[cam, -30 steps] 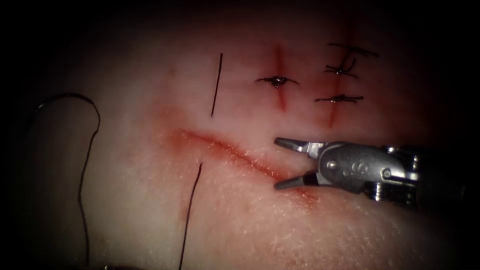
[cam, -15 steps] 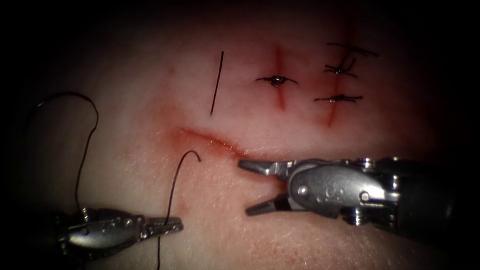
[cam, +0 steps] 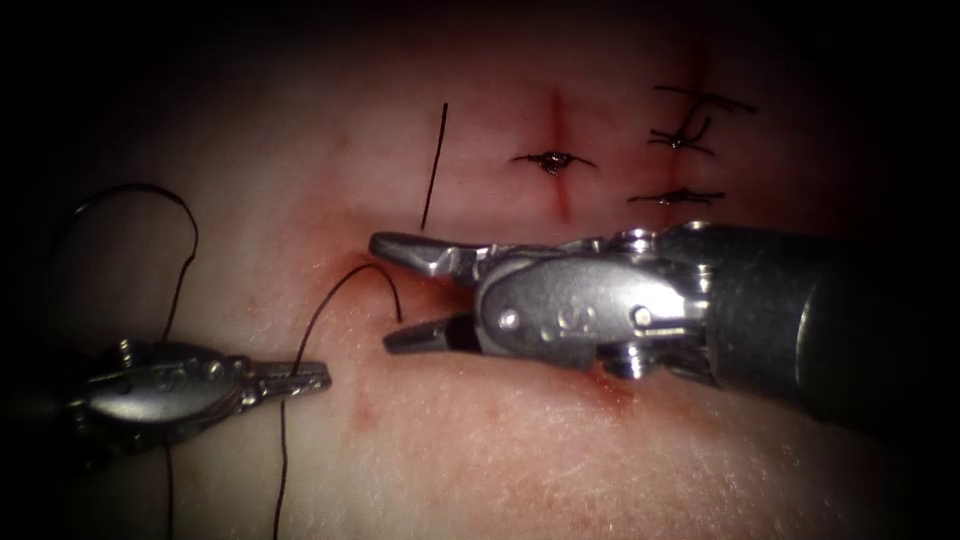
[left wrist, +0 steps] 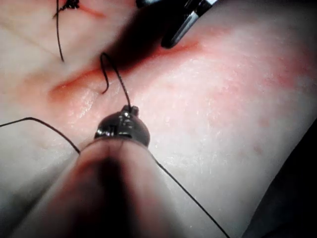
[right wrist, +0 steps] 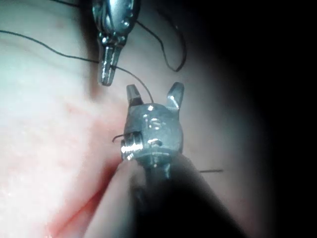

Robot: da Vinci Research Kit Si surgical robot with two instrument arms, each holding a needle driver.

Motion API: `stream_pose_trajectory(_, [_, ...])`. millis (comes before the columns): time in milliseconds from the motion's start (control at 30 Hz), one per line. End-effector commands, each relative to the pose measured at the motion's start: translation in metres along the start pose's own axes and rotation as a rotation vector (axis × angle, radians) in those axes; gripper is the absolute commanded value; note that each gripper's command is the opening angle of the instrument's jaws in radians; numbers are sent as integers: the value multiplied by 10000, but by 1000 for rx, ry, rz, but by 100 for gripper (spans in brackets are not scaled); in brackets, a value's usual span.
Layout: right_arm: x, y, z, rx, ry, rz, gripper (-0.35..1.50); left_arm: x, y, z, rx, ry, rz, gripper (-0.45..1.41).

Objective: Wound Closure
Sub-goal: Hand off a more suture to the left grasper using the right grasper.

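We see the left tool (cam: 300, 378) low at the left, its jaws closed on the thread (cam: 330, 295), which arches up from the grip and dips into the tissue beside the cut (cam: 350, 268). Below the grip the same strand runs down toward the near edge. The right tool (cam: 385, 292) reaches in from the right with its jaws spread wide and holding nothing; the thread enters the skin just in front of the gap between them. The right tool's body lies over most of the cut, so we can make out only the cut's left end and a patch of red fluid (cam: 615, 385) beneath the wrist.

Farther away lie a straight cut end of thread (cam: 433, 168) above the upper jaw, one knotted stitch (cam: 552, 160) on a short red cut, and three more stitches (cam: 680, 140) at the far right. The curved needle lies at the far left, and its thread passes behind the left tool.

In the left wrist view the closed tip (left wrist: 130, 110) holds the strand, with the right tool (left wrist: 171, 37) partly cut off at the edge. In the right wrist view the open jaws (right wrist: 154, 93) face the left tool (right wrist: 108, 67)
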State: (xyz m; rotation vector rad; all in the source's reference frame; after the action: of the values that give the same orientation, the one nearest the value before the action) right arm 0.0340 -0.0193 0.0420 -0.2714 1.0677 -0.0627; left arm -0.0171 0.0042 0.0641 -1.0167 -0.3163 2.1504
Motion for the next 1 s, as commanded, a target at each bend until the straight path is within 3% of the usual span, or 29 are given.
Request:
stream_pose_trajectory(33, [1,1,23,18,-14,-19,69,-2,4,7,1,-2,4,-45])
stream_pose_trajectory(133, [-8,-8,34,35,-33,-36,46,6,7,5,1,-4,14,-45])
stream_pose_trajectory(300, [-21,-13,45,30,-45,-45,34,16,10,-3,11,-12,29,-45])
stream_pose_trajectory(333, [-20,-13,46,32,-46,-44,16,16,10,-3,11,-12,28,-45])
stream_pose_trajectory(367, [-19,-12,46,32,-46,-44,-25,16,10,-2,11,-12,28,-45])
stream_pose_trajectory(400, [-14,-11,46,30,-42,-65,-35,16,9,0,15,-12,28,-45])
stream_pose_trajectory(533, [-9,-13,51,44,-48,-120,-35,15,10,2,17,-12,29,-45])
stream_pose_trajectory(633, [-17,-24,57,65,-64,-140,-35,16,12,-1,17,-13,28,-45])
stream_pose_trajectory(800, [-25,-19,51,74,-61,-137,-35,15,10,-2,15,-13,29,-45])
stream_pose_trajectory(833, [-23,-17,50,78,-61,-135,36,15,10,-2,15,-13,29,-45])
stream_pose_trajectory(867, [-22,-16,50,78,-62,-122,67,15,10,-2,14,-13,35,-45])
stream_pose_trajectory(900, [-19,-14,51,61,-55,-118,114,15,10,-2,14,-13,35,-45])
stream_pose_trajectory(1000, [-16,-13,52,49,-51,-117,126,15,10,-2,14,-13,35,-45])
